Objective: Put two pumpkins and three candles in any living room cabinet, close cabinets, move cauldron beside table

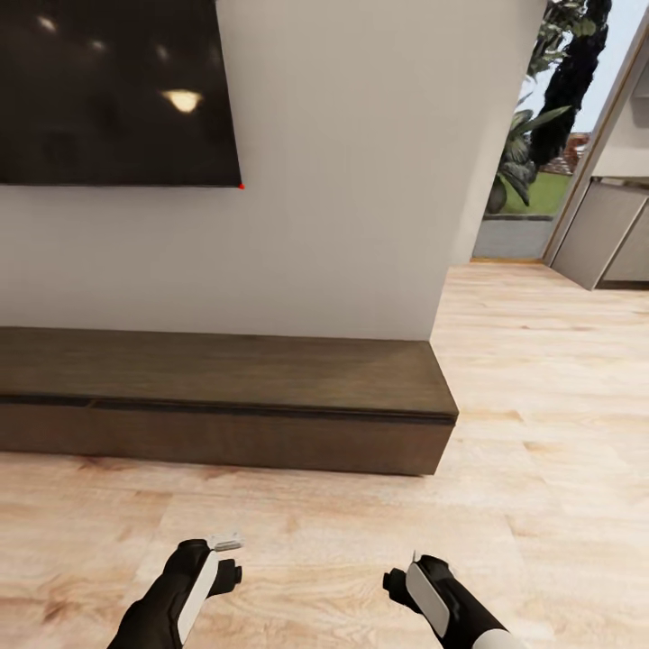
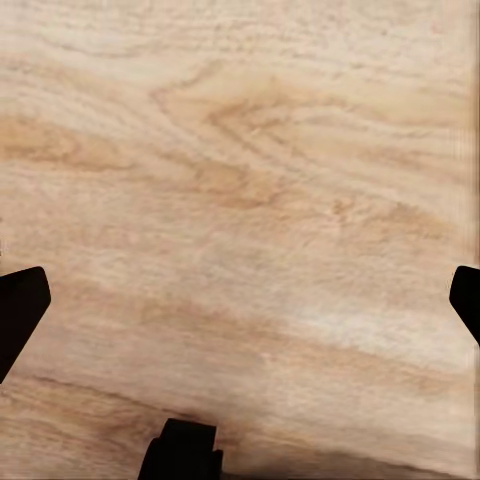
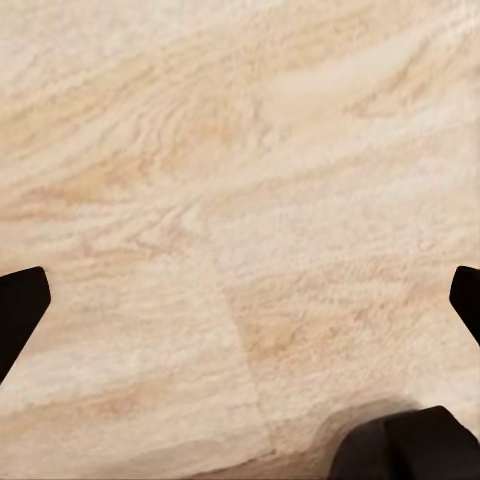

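Robot's parked facing the cabinet (image 1: pixel 225 406) against the wall, drawer fronts all flush, so it looks closed. Left tool (image 1: pixel 221 563) and right tool (image 1: pixel 406 577) hang spread, empty, over the floor (image 1: pixel 541 433). Progress otherwise unclear.

Bare pale wood-plank floor (image 1: pixel 315 523) lies open ahead up to the long low dark brown wood cabinet (image 1: pixel 225 406), whose flat fronts are shut against the white wall (image 1: pixel 342 225). Right of the cabinet's end, floor runs unobstructed toward a glazed doorway (image 1: pixel 527 180).
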{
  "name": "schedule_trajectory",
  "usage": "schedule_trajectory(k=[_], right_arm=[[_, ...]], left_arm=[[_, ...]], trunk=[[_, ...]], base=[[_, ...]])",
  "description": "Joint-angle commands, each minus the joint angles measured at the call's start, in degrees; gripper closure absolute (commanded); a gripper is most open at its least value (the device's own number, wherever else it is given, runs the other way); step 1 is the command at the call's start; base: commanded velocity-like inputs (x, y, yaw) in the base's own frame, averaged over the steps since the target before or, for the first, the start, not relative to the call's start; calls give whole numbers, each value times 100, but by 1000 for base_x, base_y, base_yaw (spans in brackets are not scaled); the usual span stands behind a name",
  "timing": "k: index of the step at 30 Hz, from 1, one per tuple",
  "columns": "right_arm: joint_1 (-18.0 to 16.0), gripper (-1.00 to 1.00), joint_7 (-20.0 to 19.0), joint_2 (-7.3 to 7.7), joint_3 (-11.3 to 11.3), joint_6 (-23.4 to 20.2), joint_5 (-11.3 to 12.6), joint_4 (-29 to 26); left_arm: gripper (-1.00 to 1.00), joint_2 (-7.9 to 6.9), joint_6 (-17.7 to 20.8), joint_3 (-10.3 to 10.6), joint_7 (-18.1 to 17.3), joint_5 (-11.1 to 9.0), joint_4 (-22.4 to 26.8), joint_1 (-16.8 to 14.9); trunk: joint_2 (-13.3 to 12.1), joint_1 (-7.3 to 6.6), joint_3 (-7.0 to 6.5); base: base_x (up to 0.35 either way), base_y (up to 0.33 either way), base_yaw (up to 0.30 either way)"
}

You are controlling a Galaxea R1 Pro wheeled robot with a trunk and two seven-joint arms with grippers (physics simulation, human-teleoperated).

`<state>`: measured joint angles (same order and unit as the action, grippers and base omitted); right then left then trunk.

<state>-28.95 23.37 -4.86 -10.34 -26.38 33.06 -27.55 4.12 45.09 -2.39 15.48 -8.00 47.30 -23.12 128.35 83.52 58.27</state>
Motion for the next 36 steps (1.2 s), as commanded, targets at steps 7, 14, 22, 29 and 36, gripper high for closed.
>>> schedule_trajectory(k=[7, 14, 22, 29, 36], right_arm=[[114, -100, -3, -18, -3, 366, 7, 3], [169, -100, 0, -23, -4, 700, 9, 64], [178, -100, -4, -23, -4, 862, -6, 74], [179, -100, 0, -32, -7, 871, -29, 74], [179, -100, 1, -42, -21, 871, -42, 74]], left_arm=[[-100, -3, -3, -39, 4, -9, -4, 0], [-100, -5, -11, -31, 7, -9, -15, 0], [-100, 0, -7, -24, 22, -8, -18, 0], [-100, 19, 8, -30, 29, -13, -14, 0], [-100, 21, 9, -37, 25, -17, -12, 0]], trunk=[[-282, -154, -126], [-563, -308, -252], [-884, -484, -387], [-1165, -638, -496], [-1445, -791, -603]], base=[[0, 0, 0], [0, 0, 12], [-188, 0, 204], [-97, 0, 272], [-7, 0, 275]])
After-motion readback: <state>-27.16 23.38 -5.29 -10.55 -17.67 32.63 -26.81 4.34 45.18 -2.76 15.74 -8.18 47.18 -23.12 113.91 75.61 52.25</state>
